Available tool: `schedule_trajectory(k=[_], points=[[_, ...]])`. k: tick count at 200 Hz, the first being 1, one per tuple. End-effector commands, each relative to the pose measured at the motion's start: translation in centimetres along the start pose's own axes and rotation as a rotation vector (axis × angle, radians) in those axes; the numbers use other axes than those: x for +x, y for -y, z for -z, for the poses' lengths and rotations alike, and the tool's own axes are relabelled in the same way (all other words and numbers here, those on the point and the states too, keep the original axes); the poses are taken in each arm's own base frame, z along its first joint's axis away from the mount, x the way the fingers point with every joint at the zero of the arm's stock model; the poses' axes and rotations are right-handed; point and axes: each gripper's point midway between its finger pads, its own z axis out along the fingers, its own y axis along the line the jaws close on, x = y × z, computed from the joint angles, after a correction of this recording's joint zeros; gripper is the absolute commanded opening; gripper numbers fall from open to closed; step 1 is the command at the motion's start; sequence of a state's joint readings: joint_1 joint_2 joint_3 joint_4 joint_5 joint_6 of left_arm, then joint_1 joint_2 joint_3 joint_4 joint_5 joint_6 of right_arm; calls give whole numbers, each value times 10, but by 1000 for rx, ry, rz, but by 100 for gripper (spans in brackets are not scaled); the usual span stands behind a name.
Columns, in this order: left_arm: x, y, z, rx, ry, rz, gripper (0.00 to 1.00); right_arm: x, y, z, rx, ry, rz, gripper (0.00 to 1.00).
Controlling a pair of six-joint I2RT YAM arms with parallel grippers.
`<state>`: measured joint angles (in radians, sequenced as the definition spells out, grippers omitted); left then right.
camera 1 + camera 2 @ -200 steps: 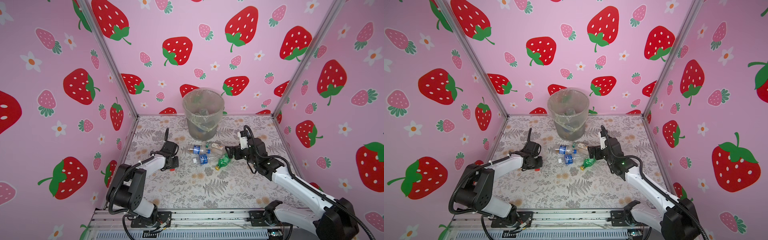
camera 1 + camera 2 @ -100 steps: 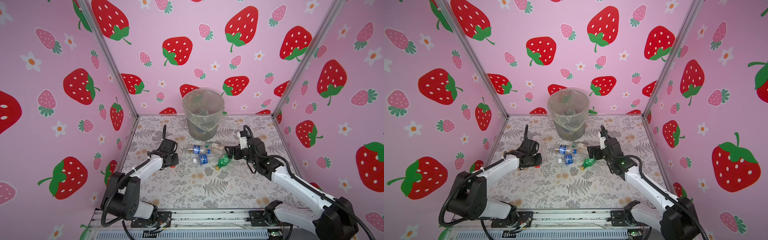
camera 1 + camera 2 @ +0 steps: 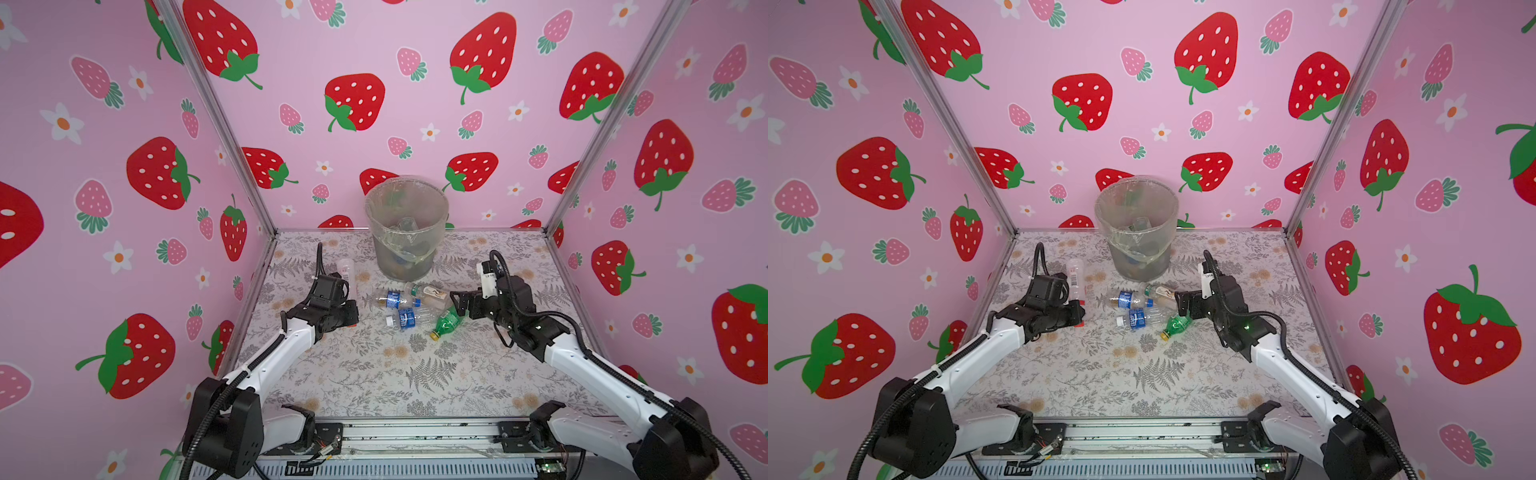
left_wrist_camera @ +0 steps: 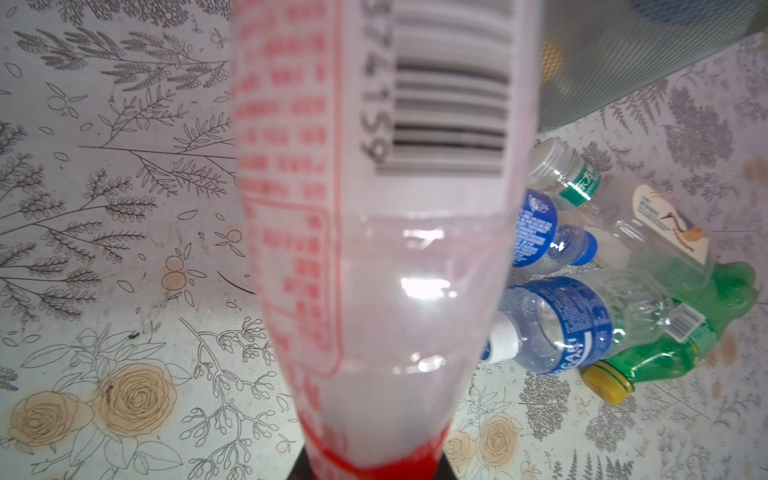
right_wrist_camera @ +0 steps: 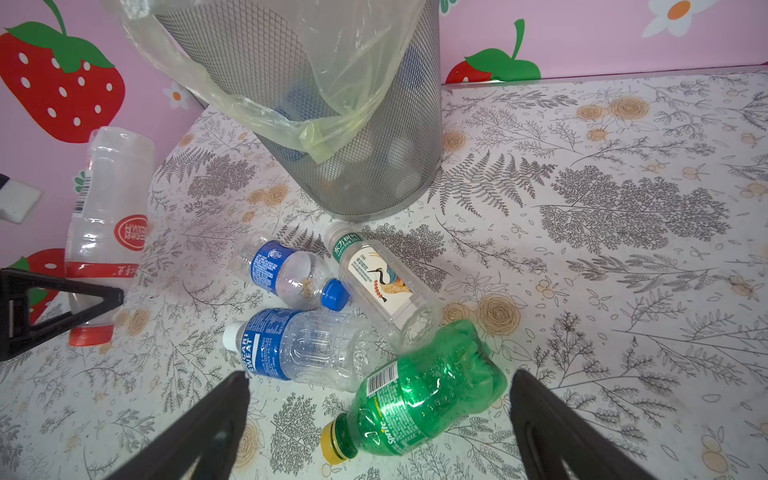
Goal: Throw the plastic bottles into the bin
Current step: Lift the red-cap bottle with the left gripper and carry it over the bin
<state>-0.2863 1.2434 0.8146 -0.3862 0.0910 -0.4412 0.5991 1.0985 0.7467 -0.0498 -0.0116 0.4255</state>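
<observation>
At the far left, our left hand (image 3: 349, 316) is clamped on the neck end of a clear red-labelled bottle (image 3: 1074, 276), just above its red cap, with the long body sticking up and away from the fingers (image 5: 62, 303). Held so near one end, the bottle may swing or slip out on the way up, and its free end could knock the rim.

Next, lying on the table (image 3: 374, 374), come a blue-capped bottle (image 5: 286, 272) and a Pocari Sweat bottle (image 5: 299, 345), close together. Behind them stands the mesh bin (image 3: 428, 232), with several bottles already inside; its loose bag liner hangs down the outside and could snag a bottle or a finger.

Further right, a bird-label bottle (image 5: 382, 282) lies against a dented green Sprite bottle (image 5: 419, 399). Our right hand (image 5: 378, 376) is spread wide and empty, held well above the table near the Sprite bottle. We judge that closing on that smooth, crumpled body might squirt it sideways, or shove its neighbours rolling. Both arms heading for the bin together could also clash.
</observation>
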Motion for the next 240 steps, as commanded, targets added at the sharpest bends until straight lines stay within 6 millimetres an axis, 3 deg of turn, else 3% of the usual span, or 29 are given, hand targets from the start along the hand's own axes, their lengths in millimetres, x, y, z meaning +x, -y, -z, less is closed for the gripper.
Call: schedule_trajectory(k=[1, 46, 130, 202, 240], points=[[-26, 20, 21, 62, 68, 17, 8, -4, 3, 0, 13, 10, -15, 99], [-47, 36, 51, 111, 133, 4, 9, -3, 5, 2, 22, 11, -15, 99], [-65, 46, 89, 153, 248, 7, 9, 0, 8, 2, 37, -4, -16, 99], [-53, 29, 107, 140, 379, -2, 13, 2, 7, -2, 35, -18, -14, 99], [-55, 44, 117, 224, 401, -48, 15, 4, 9, -4, 44, -26, -7, 99]])
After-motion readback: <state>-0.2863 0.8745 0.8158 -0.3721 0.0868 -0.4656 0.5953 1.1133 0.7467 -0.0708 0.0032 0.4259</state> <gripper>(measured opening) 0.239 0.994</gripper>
